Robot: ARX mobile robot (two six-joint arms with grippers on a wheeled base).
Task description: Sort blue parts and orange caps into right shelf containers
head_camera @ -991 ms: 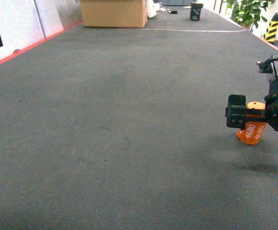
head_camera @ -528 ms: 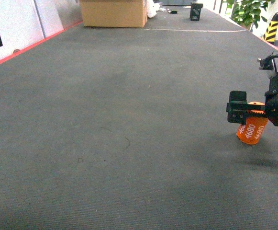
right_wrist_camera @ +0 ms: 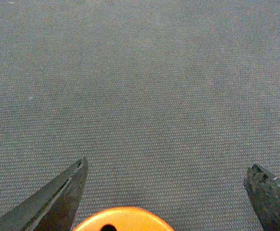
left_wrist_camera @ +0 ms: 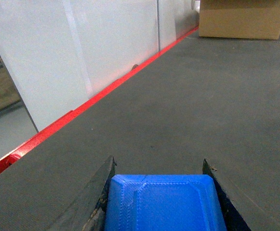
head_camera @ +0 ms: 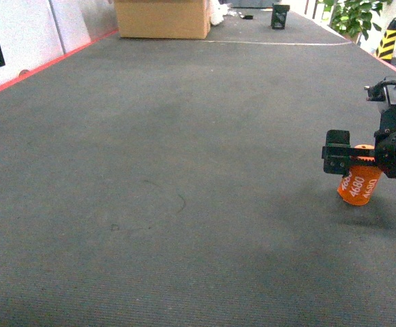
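Observation:
An orange cap (head_camera: 358, 185) marked "4680" is at the far right of the head view on the dark carpet. My right gripper (head_camera: 361, 160) sits around its top. In the right wrist view the gripper (right_wrist_camera: 166, 166) is open, its fingers wide apart. The cap's flat top (right_wrist_camera: 123, 220) lies low between them, nearer the left finger, with a gap to the right one. My left gripper (left_wrist_camera: 158, 161) is shut on a blue part (left_wrist_camera: 164, 202), a flat block with bevelled edges. That gripper is outside the head view. The right shelf and its containers are out of view.
Dark carpet fills the floor. A cardboard box (head_camera: 162, 18) stands far ahead, and a small black object (head_camera: 279, 15) to its right. A red floor line (head_camera: 41, 68) and white wall panels (left_wrist_camera: 82, 62) run along the left. A plant (head_camera: 353, 17) and a striped post (head_camera: 387, 37) are at the far right.
My right gripper has shifted a little, while the orange cap has stayed in the same spot on the carpet.

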